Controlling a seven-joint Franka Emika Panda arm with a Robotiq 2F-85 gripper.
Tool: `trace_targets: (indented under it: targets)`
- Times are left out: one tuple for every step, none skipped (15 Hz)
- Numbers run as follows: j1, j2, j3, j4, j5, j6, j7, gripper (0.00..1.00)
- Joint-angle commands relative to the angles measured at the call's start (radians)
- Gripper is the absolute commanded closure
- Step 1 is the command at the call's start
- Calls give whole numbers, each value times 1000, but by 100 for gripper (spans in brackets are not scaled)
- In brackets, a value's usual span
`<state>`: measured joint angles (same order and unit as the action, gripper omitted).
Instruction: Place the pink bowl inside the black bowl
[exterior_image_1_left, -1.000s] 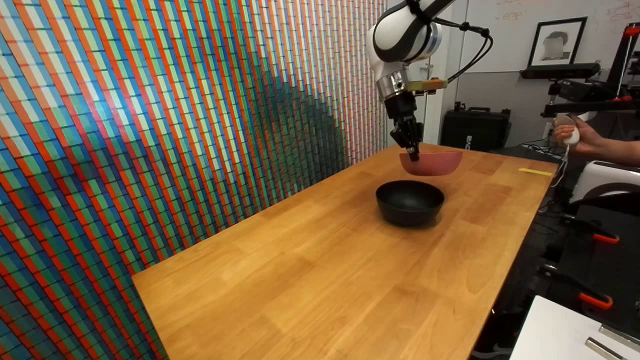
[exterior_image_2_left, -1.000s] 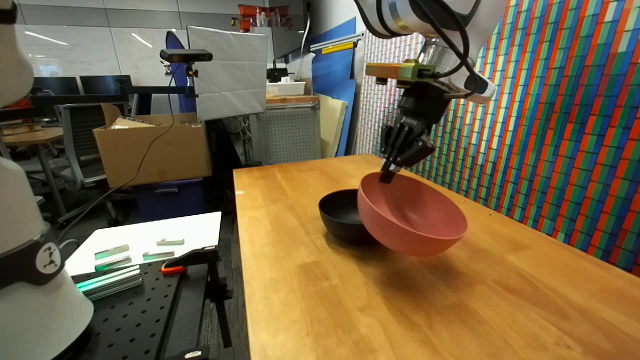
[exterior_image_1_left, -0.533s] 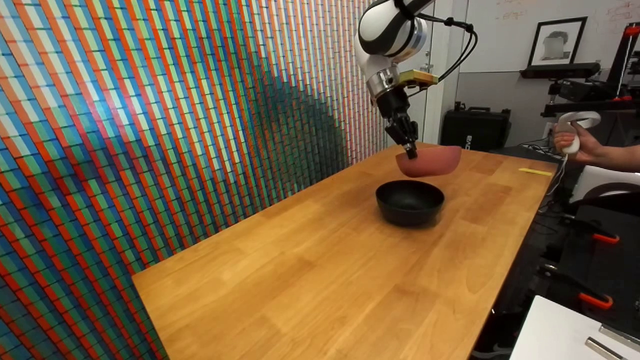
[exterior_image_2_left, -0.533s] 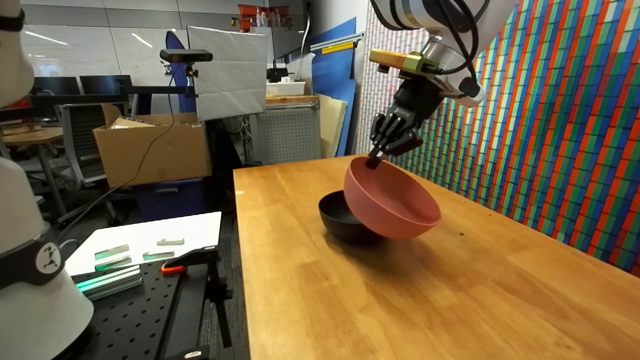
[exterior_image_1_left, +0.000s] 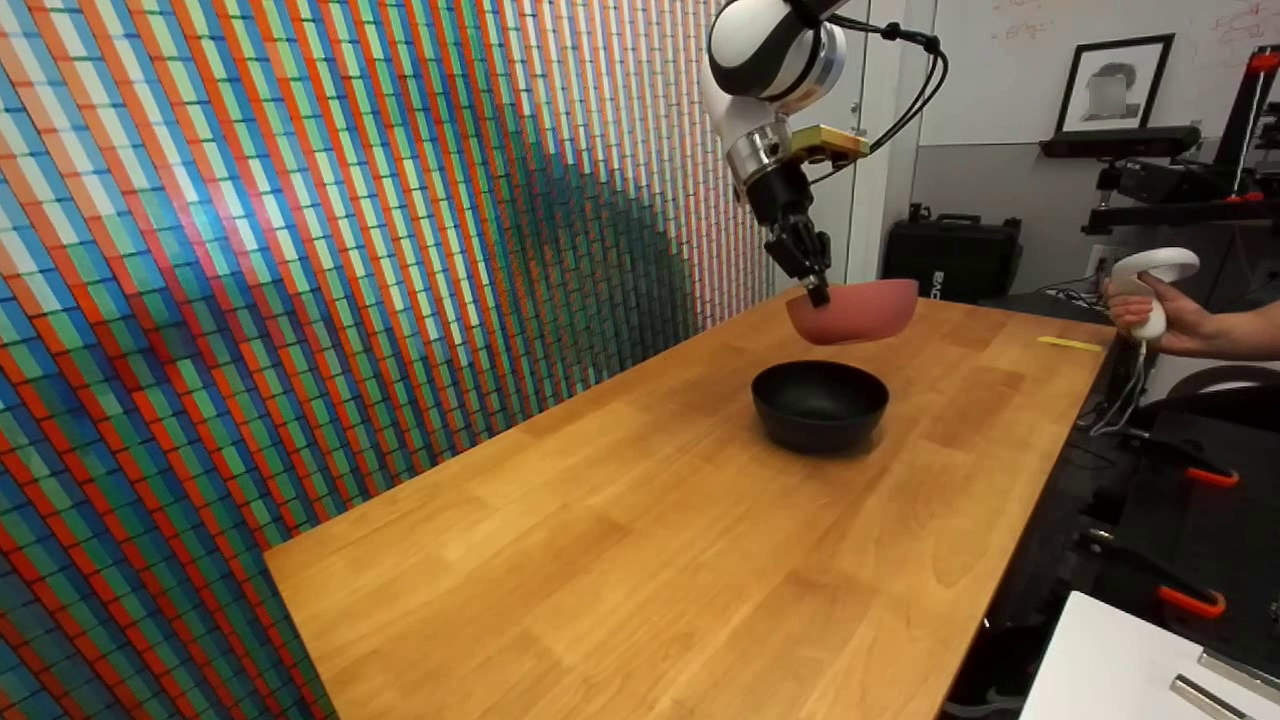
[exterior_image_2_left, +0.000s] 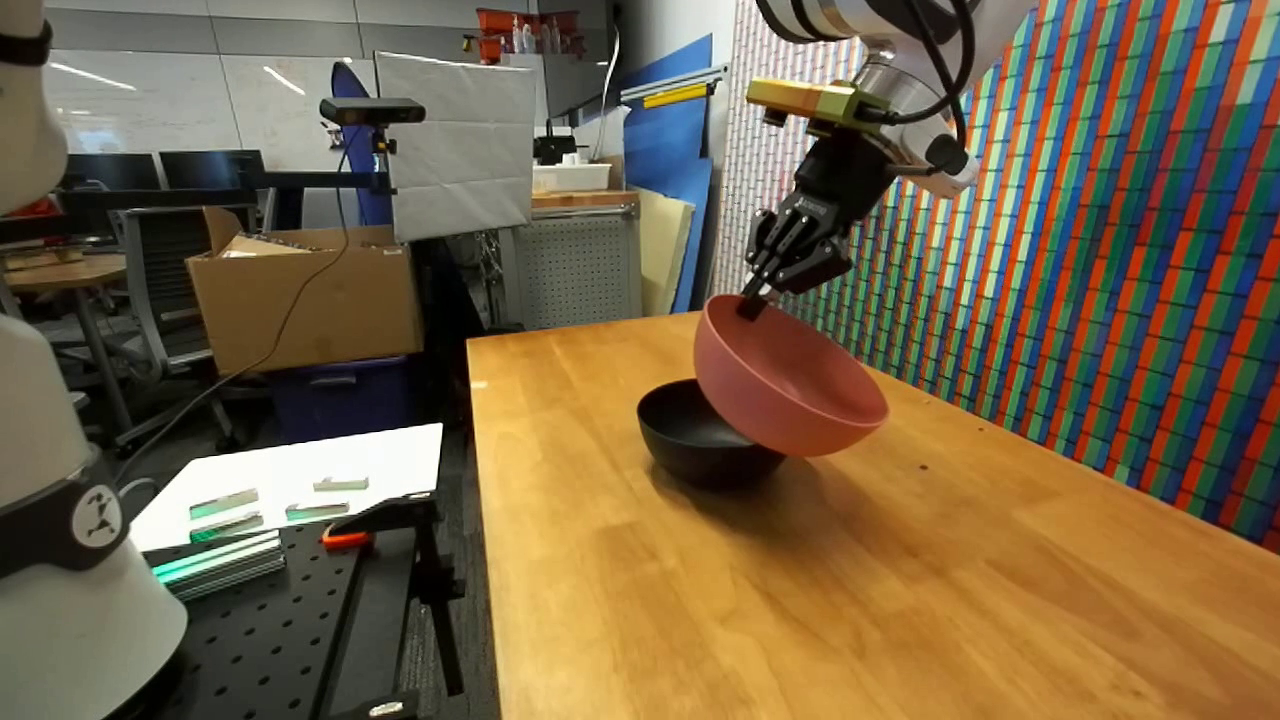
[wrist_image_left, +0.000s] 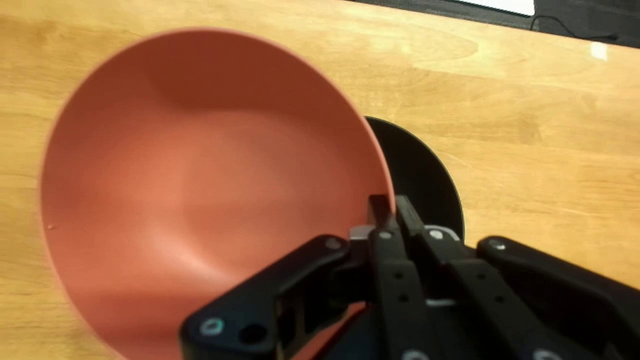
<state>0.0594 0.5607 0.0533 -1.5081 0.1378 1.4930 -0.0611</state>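
Observation:
The pink bowl hangs in the air above the table, tilted, beyond and above the black bowl in an exterior view. In an exterior view the pink bowl overlaps the far side of the black bowl, its raised rim toward the gripper. My gripper is shut on that rim, one finger inside the bowl and one outside. The grip also shows in the wrist view, where the pink bowl covers much of the black bowl. The black bowl stands upright on the table, its visible inside bare.
The wooden table runs along a colourful tiled wall. A yellow strip lies near the table's edge. A person's hand holds a white controller beside the table. A cardboard box stands behind, off the table.
The gripper has carried the pink bowl closer over the black bowl and raised it a little. The pink bowl is still tilted. The black bowl has not moved.

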Motion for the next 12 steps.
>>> trace_targets:
  targets:
    - [0,67,10,115,-1,-109,11,95]
    - [6,75,9,129,-9,-122,15,95]
    - [15,78,9,138,-21,-127,18,95]
    - [33,81,13,121,-27,-102,30,95]
    - [55,82,22,88,-24,-68,46,94]
    - [82,84,37,45,-10,-29,72,94]
    - [100,96,48,32,-2,-10,88,95]
    - [114,107,56,30,-4,1,98,95]
    - [132,119,64,28,-8,12,110,94]
    - [153,127,70,19,-18,30,118,94]
    - [170,129,75,6,-18,45,129,93]
    - [182,134,77,-2,-16,61,138,92]
